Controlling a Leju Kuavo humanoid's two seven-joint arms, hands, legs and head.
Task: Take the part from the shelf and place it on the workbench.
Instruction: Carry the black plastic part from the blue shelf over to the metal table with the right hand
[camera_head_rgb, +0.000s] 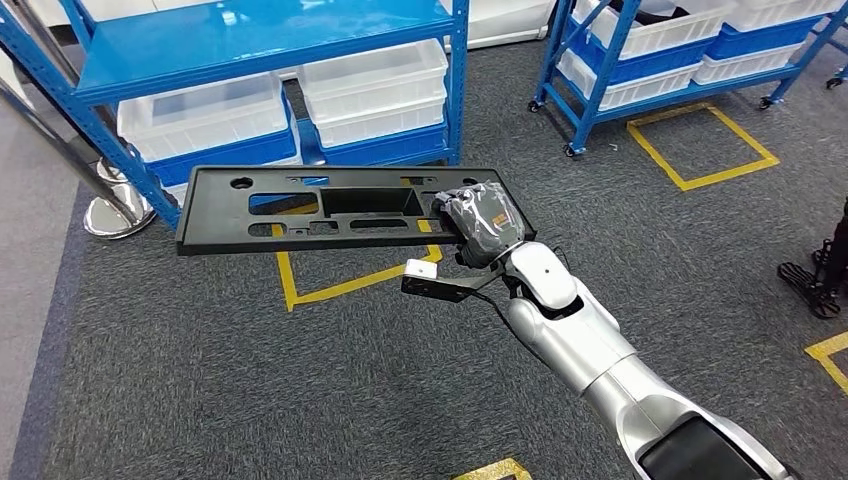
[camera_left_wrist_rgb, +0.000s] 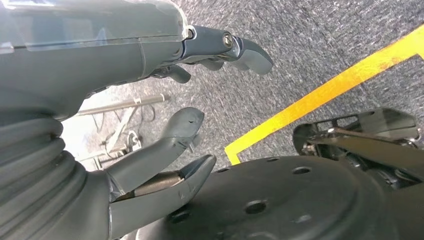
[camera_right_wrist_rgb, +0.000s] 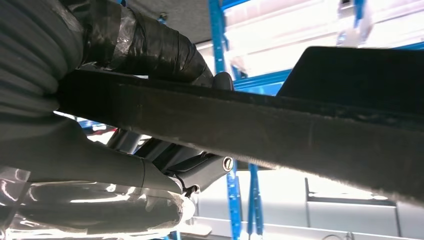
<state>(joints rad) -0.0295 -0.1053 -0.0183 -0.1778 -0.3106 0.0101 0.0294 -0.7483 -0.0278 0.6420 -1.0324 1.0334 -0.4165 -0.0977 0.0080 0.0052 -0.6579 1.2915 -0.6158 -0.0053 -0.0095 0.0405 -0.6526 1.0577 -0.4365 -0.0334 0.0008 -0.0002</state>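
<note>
Shelving: we see blue painted steel racks (camera_head_rgb: 250, 45) at the far side, with smooth white plastic bins (camera_head_rgb: 205, 118) on the lower tiers; a second rack (camera_head_rgb: 640, 50) stands far right.
Floor: dark grey short-pile carpet (camera_head_rgb: 200, 380) with yellow tape squares (camera_head_rgb: 700, 145), a rough, matte surface.
Part: we carry the long flat black moulded plastic panel (camera_head_rgb: 330, 210) in the air, off the shelf, in front of the near rack, roughly level, running leftward from the grip. It has ribbed edges, a rectangular recess in the middle and several cut-out slots and holes.
Handling: we judge it stiff and fairly light, with a matte, slightly grainy rim that should not slip easily. Held at one end, its length gives leverage, so it may sag or twist; a grip nearer the middle, or at the rim beside the recess, would steady it.
Right hand: our grey hand in its black wrapped cover (camera_head_rgb: 480, 222) clamps the panel's right end, fingers over the top face, thumb beneath.
Left hand: our grey left hand (camera_left_wrist_rgb: 165, 145) hangs over the carpet, fingers apart, holding nothing.
</note>
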